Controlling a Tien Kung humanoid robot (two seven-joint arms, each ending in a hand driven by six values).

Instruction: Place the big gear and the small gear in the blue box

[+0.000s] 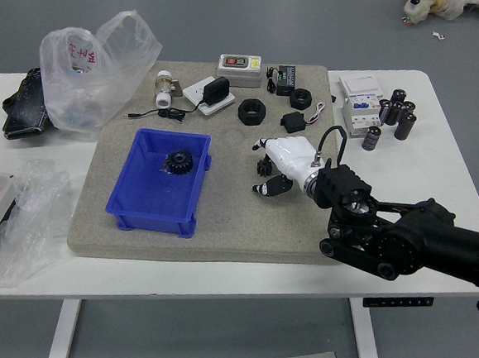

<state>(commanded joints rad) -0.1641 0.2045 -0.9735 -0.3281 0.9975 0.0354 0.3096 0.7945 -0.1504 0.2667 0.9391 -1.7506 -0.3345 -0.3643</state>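
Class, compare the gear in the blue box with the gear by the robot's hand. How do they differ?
The big gear looks wider, the small gear narrower.
The big gear lies inside the blue box; the small gear is outside it, at the right hand.
Both are dark and look toothed around the edge.

- Blue rectangular plastic box [146, 204]: left side of a grey rectangular mat [244, 238], on a white table [131, 279].
- Big black toothed gear [179, 161]: in the box, toward its far end.
- Small black toothed gear [264, 167]: on the mat, right of the box.
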